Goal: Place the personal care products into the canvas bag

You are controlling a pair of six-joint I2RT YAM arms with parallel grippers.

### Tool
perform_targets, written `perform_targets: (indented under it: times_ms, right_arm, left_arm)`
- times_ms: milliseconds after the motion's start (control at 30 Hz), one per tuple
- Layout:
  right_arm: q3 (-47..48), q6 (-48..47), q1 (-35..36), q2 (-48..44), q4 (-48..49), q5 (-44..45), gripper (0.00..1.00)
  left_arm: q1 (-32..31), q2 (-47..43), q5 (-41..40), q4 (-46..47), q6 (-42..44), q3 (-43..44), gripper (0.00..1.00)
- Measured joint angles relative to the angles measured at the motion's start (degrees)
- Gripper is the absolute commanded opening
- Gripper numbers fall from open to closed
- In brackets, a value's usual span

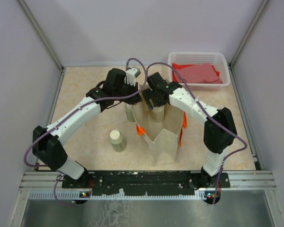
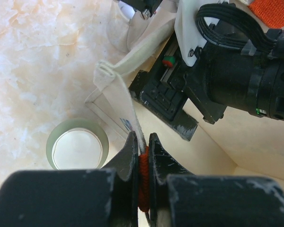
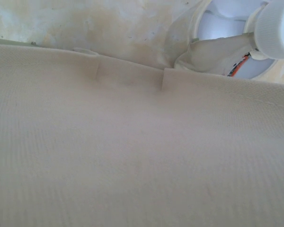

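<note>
The beige canvas bag stands upright at the table's centre, its orange handles hanging at the sides. My left gripper is shut on the bag's rim and orange strap, holding the mouth apart. My right gripper hovers over the mouth with its jaws spread, and a cream bottle sits just below them inside the bag. Its black fingers show in the left wrist view. Bag fabric fills the right wrist view. One sage bottle stands on the table; another stands against the bag's left side.
A white lattice basket holding a red cloth sits at the back right. A white-capped bottle shows beyond the bag's rim. Metal frame posts and pale walls border the table.
</note>
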Motion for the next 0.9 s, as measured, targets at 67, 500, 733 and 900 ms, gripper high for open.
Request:
perform_targets:
  times_ms: [67,500,733,900]
  right_arm:
    - [0.96,-0.13,-0.04,-0.02,-0.31,-0.15,0.91]
    - [4.94,-0.61,-0.35,-5.77,-5.73,-0.28,0.94]
    - [12.44,-0.61,-0.48,-14.51,-12.20,1.18,0.96]
    - [15.08,-0.44,-3.43,-18.93,-12.35,-0.55,0.96]
  left_arm:
    - [0.00,0.11,0.09,0.00,0.02,0.17,0.00]
    - [0.00,0.87,0.68,-0.15,0.04,0.96,0.00]
    - [0.00,0.87,0.68,-0.15,0.02,0.96,0.00]
    - [0.00,0.87,0.70,-0.13,0.02,0.94,0.00]
